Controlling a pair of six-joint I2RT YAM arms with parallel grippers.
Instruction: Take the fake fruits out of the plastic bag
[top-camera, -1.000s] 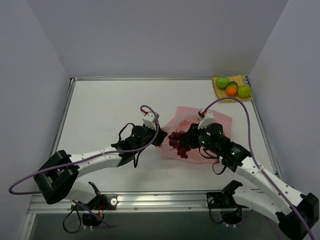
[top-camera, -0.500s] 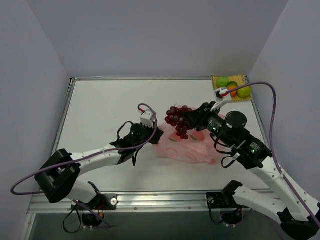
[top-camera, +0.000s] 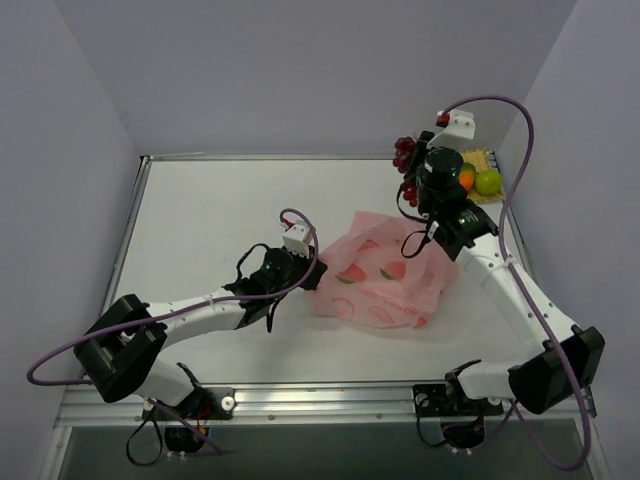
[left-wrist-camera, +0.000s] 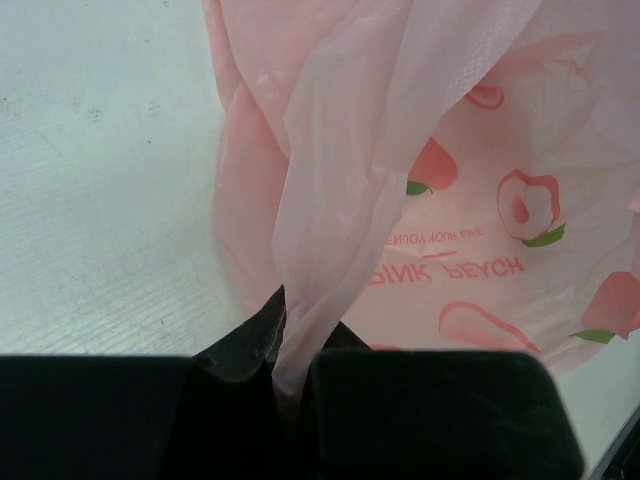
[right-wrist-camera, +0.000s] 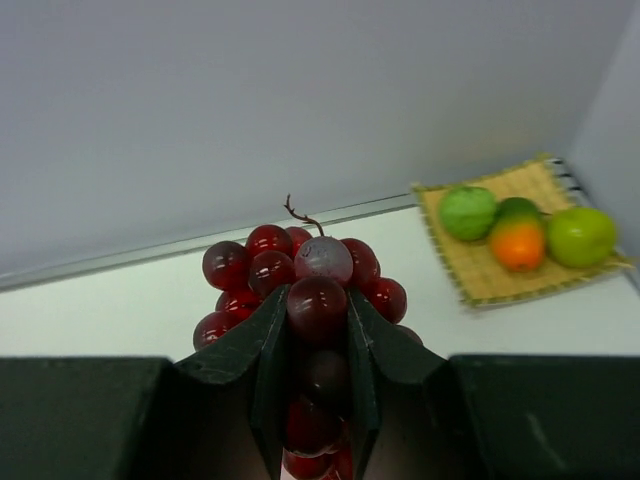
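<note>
The pink plastic bag (top-camera: 378, 278) printed with peaches lies mid-table. My left gripper (top-camera: 312, 272) is shut on a gathered fold at its left edge, and the left wrist view shows the film of the plastic bag (left-wrist-camera: 440, 190) pinched in the left gripper (left-wrist-camera: 297, 315). My right gripper (right-wrist-camera: 317, 300) is shut on the dark red grape bunch (right-wrist-camera: 322, 262). It holds the grape bunch (top-camera: 404, 152) in the air at the back right, left of the mat. Two green fruits (right-wrist-camera: 467, 212) (right-wrist-camera: 581, 235) and an orange-green one (right-wrist-camera: 518, 237) sit on the mat.
The yellow woven mat (right-wrist-camera: 486, 283) lies in the back right corner by the right wall; from above the mat (top-camera: 481, 160) is partly hidden behind my right wrist. A raised metal rim (top-camera: 280, 156) runs along the table's back edge.
The right gripper has lifted the grape bunch out of the bag and carried it up and back toward the mat. The bag has slumped. The left gripper kept its hold.
</note>
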